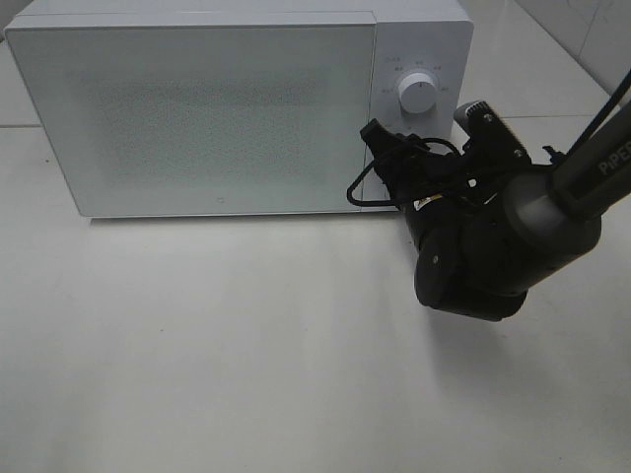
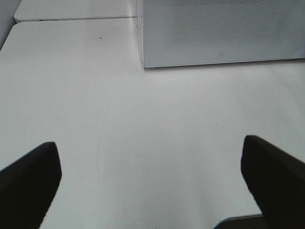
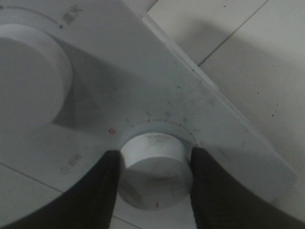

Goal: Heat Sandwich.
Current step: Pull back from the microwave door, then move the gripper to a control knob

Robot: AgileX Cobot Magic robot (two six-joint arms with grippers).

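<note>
Knob [image 3: 155, 155], smooth white plastic cylinder on boxy white microwave [image 1: 197, 108], is pinched by right gripper [image 3: 153, 177]; left gripper [image 2: 150, 164] spread wide, fingers cropped.

The right arm [image 1: 601, 168] reads "PiPER"; the lower knob [image 3: 155, 164] has a scale showing red 0, then seemingly 1–4.

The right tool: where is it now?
In the right wrist view, the right tool grips the lower knob on the right-hand control panel of the microwave, below the upper knob.
</note>
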